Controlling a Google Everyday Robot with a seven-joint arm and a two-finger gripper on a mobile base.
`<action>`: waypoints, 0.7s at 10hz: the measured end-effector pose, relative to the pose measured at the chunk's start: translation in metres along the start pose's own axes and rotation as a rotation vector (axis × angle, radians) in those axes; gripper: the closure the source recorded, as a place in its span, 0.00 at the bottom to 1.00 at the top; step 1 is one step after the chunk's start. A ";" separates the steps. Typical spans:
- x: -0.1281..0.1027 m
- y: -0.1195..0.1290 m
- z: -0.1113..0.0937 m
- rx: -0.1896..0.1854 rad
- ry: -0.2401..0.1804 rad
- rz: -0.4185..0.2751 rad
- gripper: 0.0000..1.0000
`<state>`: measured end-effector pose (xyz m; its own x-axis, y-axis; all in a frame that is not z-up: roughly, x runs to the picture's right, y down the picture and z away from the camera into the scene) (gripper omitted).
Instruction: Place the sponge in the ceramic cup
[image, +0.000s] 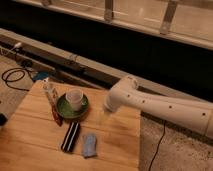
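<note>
The light-blue sponge (89, 144) lies flat on the wooden table (30, 130), near the front, right of a striped bar. The white ceramic cup (74, 99) stands upright on a dark green saucer (65, 111) further back on the table. My gripper (102, 118) hangs below the white arm's wrist, over the table's right part, right of the saucer and above and behind the sponge. It appears faint against the wood and holds nothing that I can see.
A black-and-white striped bar (70, 136) lies left of the sponge. A red-handled tool (55, 113) and a small bottle (48, 90) sit left of the saucer. Black cables (12, 76) coil on the floor at left. The table's right edge borders speckled floor.
</note>
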<state>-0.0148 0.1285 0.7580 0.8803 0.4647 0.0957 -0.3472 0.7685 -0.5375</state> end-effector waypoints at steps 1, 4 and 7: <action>0.001 0.015 0.002 -0.004 0.015 -0.010 0.20; 0.005 0.047 0.013 -0.054 0.042 -0.081 0.20; 0.005 0.053 0.015 -0.077 0.039 -0.109 0.20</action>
<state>-0.0334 0.1780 0.7426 0.9240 0.3613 0.1252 -0.2240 0.7769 -0.5884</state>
